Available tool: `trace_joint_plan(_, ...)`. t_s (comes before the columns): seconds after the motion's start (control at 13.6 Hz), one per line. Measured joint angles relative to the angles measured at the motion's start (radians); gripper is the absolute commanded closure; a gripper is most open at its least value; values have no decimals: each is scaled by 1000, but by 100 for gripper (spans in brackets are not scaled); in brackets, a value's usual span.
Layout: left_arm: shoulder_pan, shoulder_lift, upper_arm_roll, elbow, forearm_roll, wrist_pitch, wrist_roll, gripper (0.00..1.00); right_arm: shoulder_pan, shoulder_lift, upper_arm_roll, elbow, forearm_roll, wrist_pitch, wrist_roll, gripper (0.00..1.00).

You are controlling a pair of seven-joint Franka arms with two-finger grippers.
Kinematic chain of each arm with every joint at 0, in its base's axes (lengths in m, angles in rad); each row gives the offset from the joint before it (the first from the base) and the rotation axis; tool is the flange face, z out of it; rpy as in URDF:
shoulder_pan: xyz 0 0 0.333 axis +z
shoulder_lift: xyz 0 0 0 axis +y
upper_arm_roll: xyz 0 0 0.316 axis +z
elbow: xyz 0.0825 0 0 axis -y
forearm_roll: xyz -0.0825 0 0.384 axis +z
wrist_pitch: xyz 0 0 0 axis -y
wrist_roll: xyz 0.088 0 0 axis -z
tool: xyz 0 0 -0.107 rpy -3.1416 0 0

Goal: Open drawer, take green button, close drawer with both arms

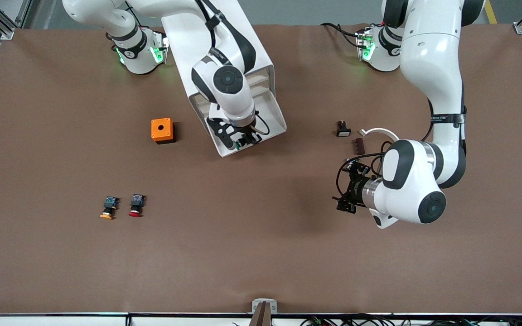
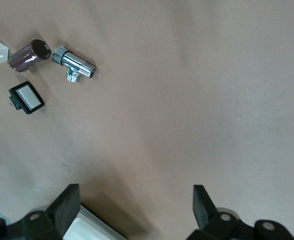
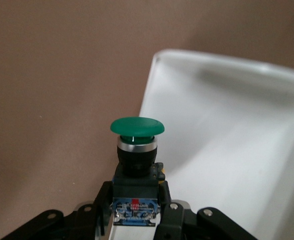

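Note:
The drawer [image 1: 278, 118] is pulled out of the white cabinet [image 1: 253, 53] toward the front camera, and its white tray also shows in the right wrist view [image 3: 226, 140]. My right gripper [image 1: 242, 141] is over the drawer's front corner, shut on the green-capped button [image 3: 137, 127], gripping its black-and-blue body. In the front view only a speck of green [image 1: 237, 146] shows at the fingers. My left gripper [image 1: 341, 203] is open and empty, well above the bare table toward the left arm's end; in the left wrist view [image 2: 134, 210] its fingers [image 2: 67, 205] stand wide apart.
An orange box [image 1: 162, 130] sits beside the drawer. The orange-capped button [image 1: 108, 208] and the red-capped button [image 1: 136, 206] lie nearer the front camera. A black switch [image 1: 343, 129], a maroon cylinder [image 2: 29, 55] and a chrome valve [image 2: 76, 64] lie near the left arm.

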Motion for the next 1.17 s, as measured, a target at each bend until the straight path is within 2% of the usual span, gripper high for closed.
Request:
trace_joint_plan(0.22, -19, -24, -3, 3, 26, -1, 20, 1, -80, -7, -2, 46, 0, -69, -261, 100)
trace_joint_plan(0.66, -83, -36, -5, -1, 105, 20, 62, 1, -255, -7, -7, 64, 0, -73, -731, 100)
trace_joint_plan(0.95, -126, -18, -25, -13, 110, 127, 155, 1, -401, 1, -10, 65, 0, -73, -996, 99)
trace_joint_plan(1.17, -202, 29, -41, -26, 116, 242, 180, 1, -469, 43, -9, 63, 0, -51, -1139, 99)
